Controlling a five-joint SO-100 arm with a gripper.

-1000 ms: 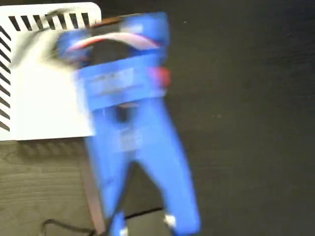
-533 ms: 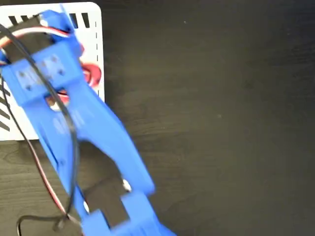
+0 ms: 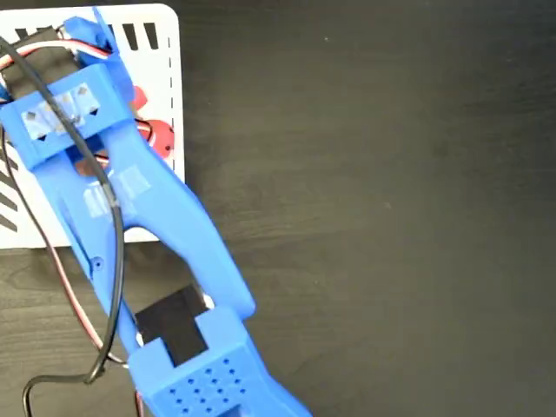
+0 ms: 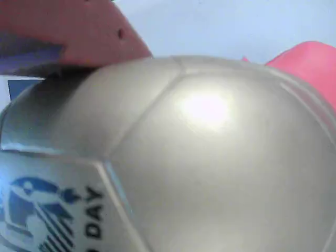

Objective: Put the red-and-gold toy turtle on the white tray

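Turtle (image 4: 210,157) shell fills the wrist view, smooth, shiny and hard-looking, so it is judged light but slippery. Red parts of the toy are seen over the white tray (image 3: 165,52) beside the blue arm (image 3: 139,208). The gripper is hidden, so whether it is gripped or let go cannot be told. The domed sides are best held.

glossy smooth turtle shell (image 4: 210,157), matt blue plastic arm (image 3: 148,217), dark wood-grain table (image 3: 391,217)
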